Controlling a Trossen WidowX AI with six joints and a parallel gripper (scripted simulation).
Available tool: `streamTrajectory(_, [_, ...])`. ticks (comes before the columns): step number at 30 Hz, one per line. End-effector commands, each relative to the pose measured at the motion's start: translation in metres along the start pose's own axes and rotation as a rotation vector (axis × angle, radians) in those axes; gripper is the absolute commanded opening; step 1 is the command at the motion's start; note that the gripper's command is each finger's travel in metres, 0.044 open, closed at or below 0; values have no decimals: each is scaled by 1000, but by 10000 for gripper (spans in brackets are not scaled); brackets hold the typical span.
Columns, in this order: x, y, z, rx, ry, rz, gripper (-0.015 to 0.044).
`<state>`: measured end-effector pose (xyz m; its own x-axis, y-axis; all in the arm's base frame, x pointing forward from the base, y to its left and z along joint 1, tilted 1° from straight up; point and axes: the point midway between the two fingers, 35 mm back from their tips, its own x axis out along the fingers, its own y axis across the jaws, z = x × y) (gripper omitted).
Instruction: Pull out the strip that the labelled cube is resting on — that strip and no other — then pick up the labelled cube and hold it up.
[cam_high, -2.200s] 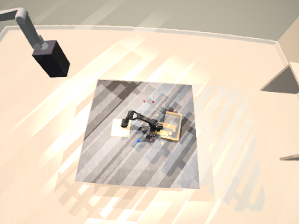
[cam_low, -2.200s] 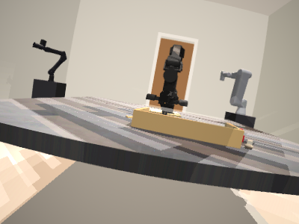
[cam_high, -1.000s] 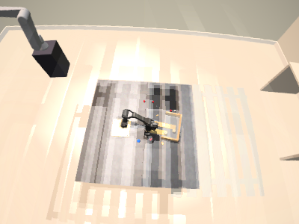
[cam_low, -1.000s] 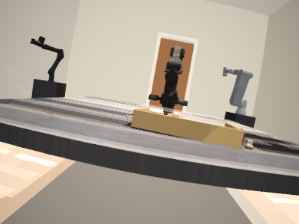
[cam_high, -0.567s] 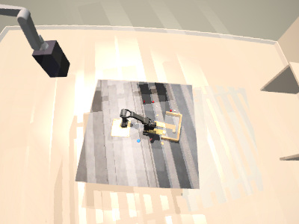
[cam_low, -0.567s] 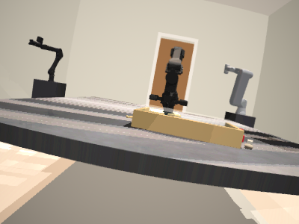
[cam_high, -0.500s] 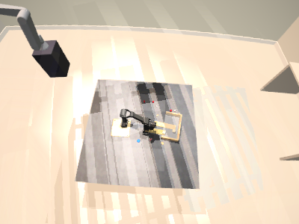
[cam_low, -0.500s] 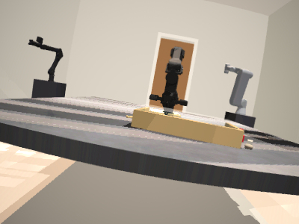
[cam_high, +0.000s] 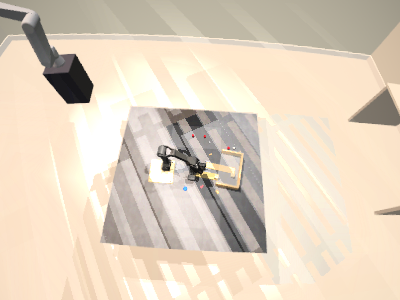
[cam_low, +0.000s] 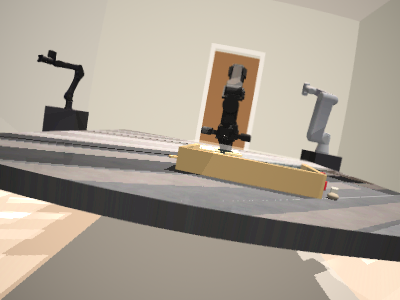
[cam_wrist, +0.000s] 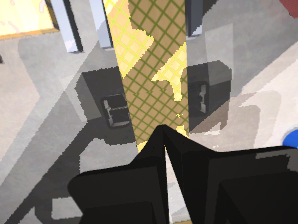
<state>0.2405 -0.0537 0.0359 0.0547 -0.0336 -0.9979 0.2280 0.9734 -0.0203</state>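
A tan strip with a green crosshatch (cam_wrist: 157, 55) (cam_high: 208, 176) runs up the wrist view, its near end sticking out beyond the pale guide rails. My gripper (cam_wrist: 161, 128) (cam_high: 193, 177) (cam_low: 226, 150) is shut above that near end, with the fingertips together low over the table. A second strip (cam_wrist: 25, 17) (cam_high: 217, 168) with a dotted face lies beside it, at the upper left of the wrist view. No labelled cube shows in the wrist view. In the top view a small pale block is near the far end of the second strip, too small to read any label.
A wooden three-sided frame (cam_high: 241, 171) (cam_low: 250, 172) stands around the strips' far ends. Guide rails (cam_wrist: 67, 25) (cam_wrist: 195, 20) flank the strips. A blue object (cam_high: 185, 188) (cam_wrist: 292, 139) and a red one (cam_high: 202, 186) (cam_wrist: 291, 6) lie to the side. Other small red pieces lie farther off.
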Motion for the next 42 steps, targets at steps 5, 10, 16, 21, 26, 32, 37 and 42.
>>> streamTrajectory(5, [5,1,-20,1,30,1,0])
streamTrajectory(10, [5,1,-27,1,31,1,0])
streamTrajectory(16, [5,1,-37,1,32,1,0])
streamTrajectory(21, [5,2,-44,1,32,1,0])
streamTrajectory(26, [5,2,-51,1,33,1,0])
streamTrajectory(32, [5,2,-51,1,33,1,0])
streamTrajectory(37, [5,2,-51,1,33,1,0])
streamTrajectory(42, [5,2,-51,1,33,1,0])
